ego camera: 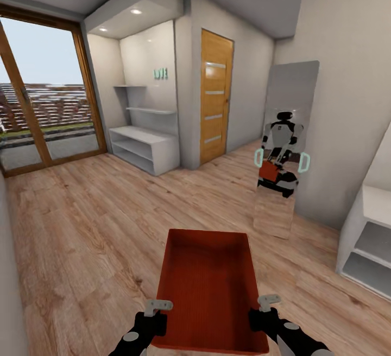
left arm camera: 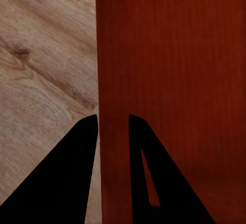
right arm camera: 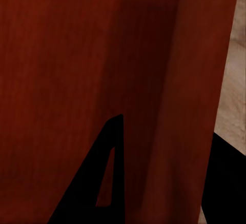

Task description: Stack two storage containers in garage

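Note:
One orange-red storage container (ego camera: 209, 285) hangs in front of me above pale wood-plank flooring (ego camera: 98, 226), its open top up and nothing inside. My left gripper (ego camera: 156, 308) is shut on its left wall near the close corner. My right gripper (ego camera: 269, 303) is shut on its right wall. In the left wrist view the left gripper (left arm camera: 113, 119) straddles the container (left arm camera: 179, 80) wall, one finger inside and one outside. In the right wrist view the right gripper (right arm camera: 169, 131) pinches the container (right arm camera: 77, 55) wall in the same way.
A tall mirror (ego camera: 285, 150) leans on the right wall and reflects me with the bin. A wood-panelled door (ego camera: 216, 95) stands shut ahead. White low shelves (ego camera: 144, 147) sit left of it, a glass sliding door (ego camera: 43, 112) at far left, a white shelf unit (ego camera: 372, 236) at right.

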### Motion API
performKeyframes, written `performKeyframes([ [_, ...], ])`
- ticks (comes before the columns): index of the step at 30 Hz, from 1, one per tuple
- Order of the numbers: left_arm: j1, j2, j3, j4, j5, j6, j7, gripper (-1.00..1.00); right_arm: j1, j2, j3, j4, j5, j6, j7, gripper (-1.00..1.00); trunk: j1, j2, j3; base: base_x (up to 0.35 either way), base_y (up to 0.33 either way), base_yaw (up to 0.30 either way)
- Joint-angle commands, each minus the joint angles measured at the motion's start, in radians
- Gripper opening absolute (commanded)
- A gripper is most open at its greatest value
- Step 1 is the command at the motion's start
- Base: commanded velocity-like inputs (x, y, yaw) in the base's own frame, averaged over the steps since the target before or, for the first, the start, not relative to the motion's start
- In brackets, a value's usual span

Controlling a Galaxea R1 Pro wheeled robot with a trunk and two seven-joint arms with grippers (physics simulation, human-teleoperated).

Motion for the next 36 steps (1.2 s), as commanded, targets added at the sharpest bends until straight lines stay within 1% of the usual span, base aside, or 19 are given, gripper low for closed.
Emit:
performKeyframes([
  [1, 0.0, 0.001, -0.008, 0.002, 0.013, 0.005, 0.017, -1.0, -0.001, 0.0, 0.001, -0.002, 0.001, -0.042, 0.0, -1.0, 0.0, 0.0, -0.001, 0.341, -0.082, 0.292],
  [7, 0.0, 0.001, -0.008, 0.002, 0.013, 0.005, 0.017, -1.0, -0.001, 0.0, 0.001, -0.002, 0.002, -0.042, 0.0, -1.0, 0.0, 0.0, -0.001, 0.341, -0.082, 0.268],
  [10, 0.0, 0.001, -0.008, 0.002, 0.013, 0.005, 0.017, -1.0, -0.001, 0.0, 0.001, -0.002, 0.001, -0.042, 0.0, -1.0, 0.0, 0.0, -0.001, 0.341, -0.081, 0.099],
  [36, 0.0, 0.001, -0.009, 0.002, 0.013, 0.005, 0.017, -1.0, -0.001, 0.0, 0.003, -0.002, 0.003, -0.042, 0.0, -1.0, 0.0, 0.0, -0.001, 0.341, -0.074, 0.004],
])
